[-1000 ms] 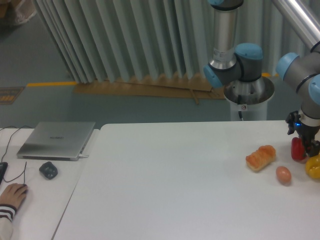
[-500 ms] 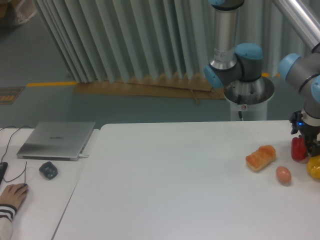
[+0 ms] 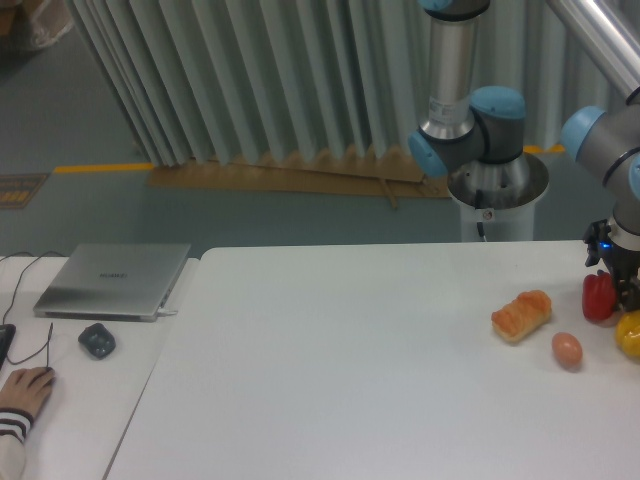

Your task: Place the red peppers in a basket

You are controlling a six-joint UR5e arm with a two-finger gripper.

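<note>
The pepper by the black gripper is glossy red, the other pepper yellow. The bread roll is orange-golden and the egg brownish, both on a white table. The laptop is silver, the mouse dark grey.
</note>
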